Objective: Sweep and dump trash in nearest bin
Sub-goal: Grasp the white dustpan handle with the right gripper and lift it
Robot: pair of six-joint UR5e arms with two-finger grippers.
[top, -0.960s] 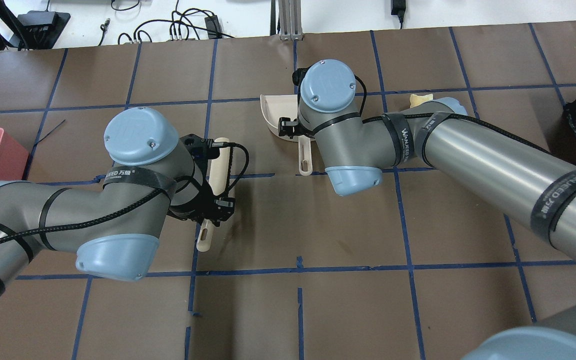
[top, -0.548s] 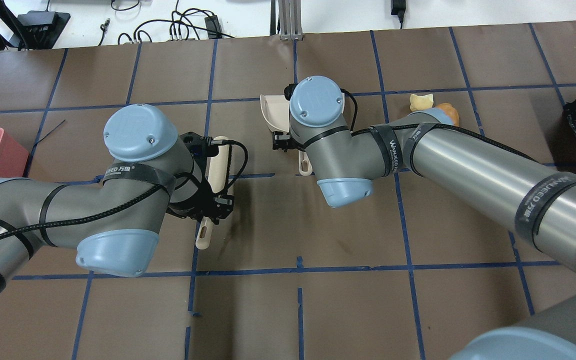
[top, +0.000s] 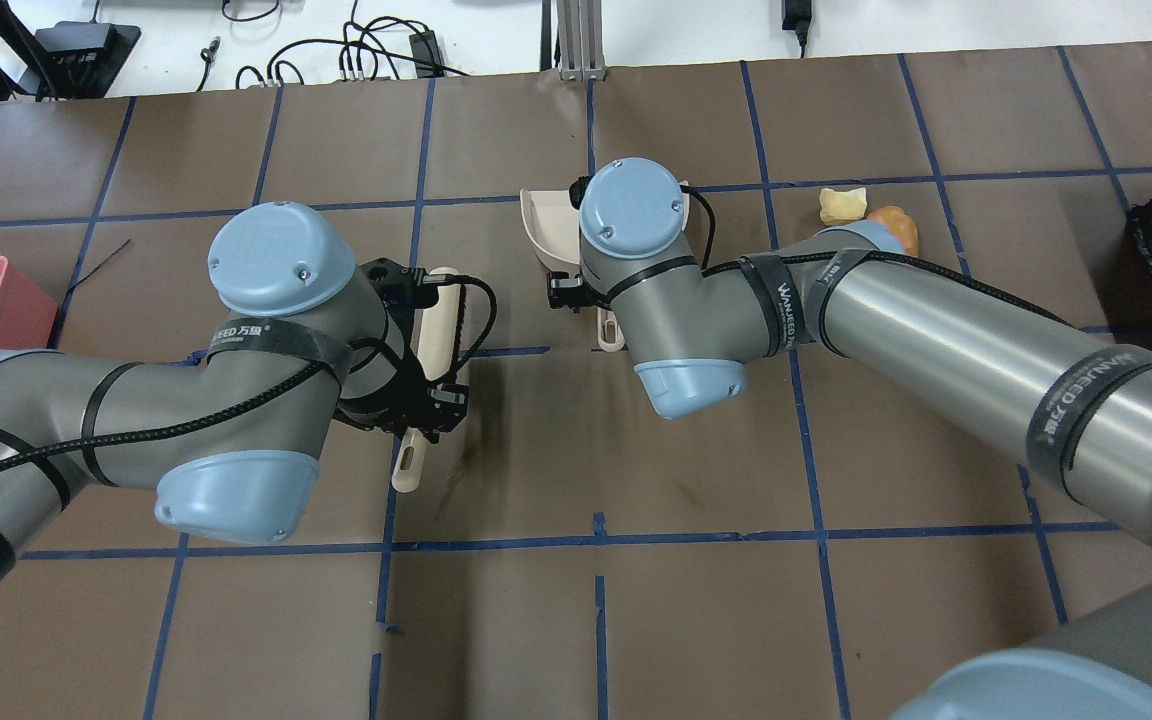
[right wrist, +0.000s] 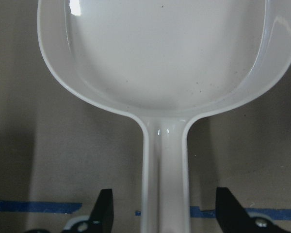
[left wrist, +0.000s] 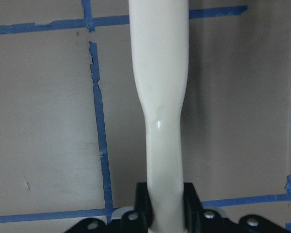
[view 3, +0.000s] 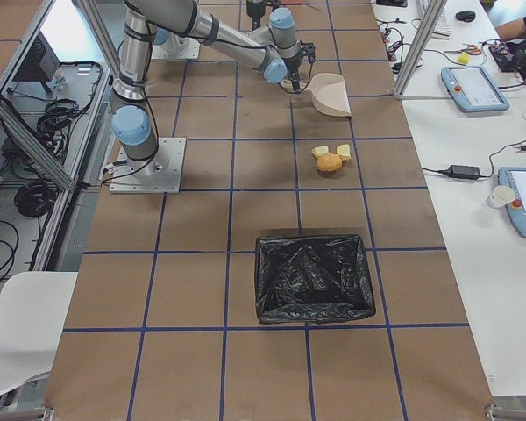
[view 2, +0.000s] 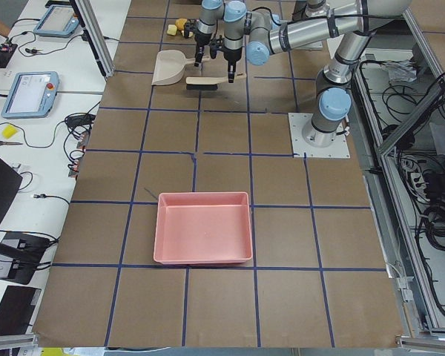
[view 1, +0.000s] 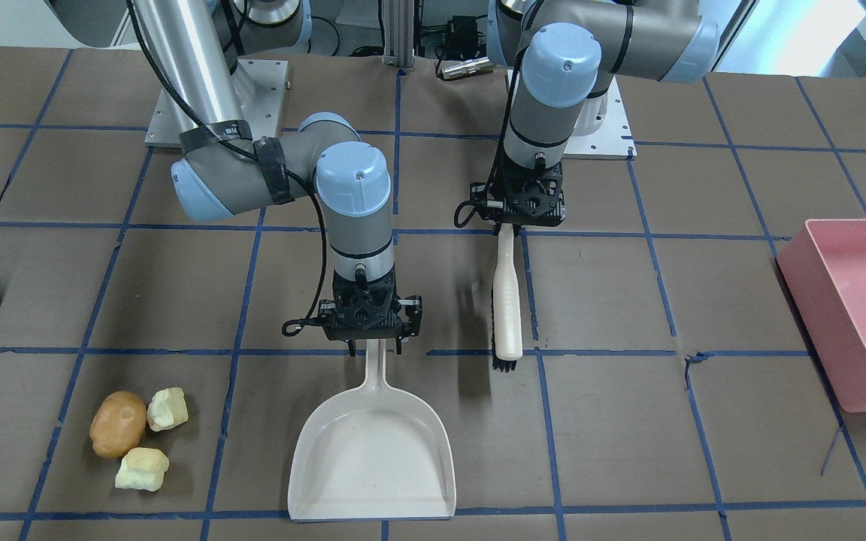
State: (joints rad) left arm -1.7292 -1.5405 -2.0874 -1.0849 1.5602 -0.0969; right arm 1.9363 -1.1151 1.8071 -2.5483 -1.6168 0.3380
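The trash lies together on the table: a tan-orange lump [view 1: 117,423] and two pale yellow-green foam chunks [view 1: 168,409] [view 1: 142,469]. The lump [top: 894,222] and one chunk [top: 842,204] also show in the overhead view, beyond the right forearm. A cream dustpan [view 1: 373,451] lies flat beside them, its handle toward the robot. My right gripper [view 1: 378,347] is open, its fingers [right wrist: 104,211] wide apart on either side of the dustpan handle [right wrist: 166,165]. My left gripper [view 1: 517,225] is shut on the handle of a cream brush [view 1: 508,300], which points away from the robot.
A pink bin [view 1: 854,300] stands at the table's end on my left. A black-lined bin [view 3: 314,276] stands toward the end on my right, closer to the trash. Blue tape lines grid the brown table cover.
My right arm has swung left and drawn back along the dustpan handle, uncovering the trash pieces behind its forearm. The left arm and brush have barely shifted.
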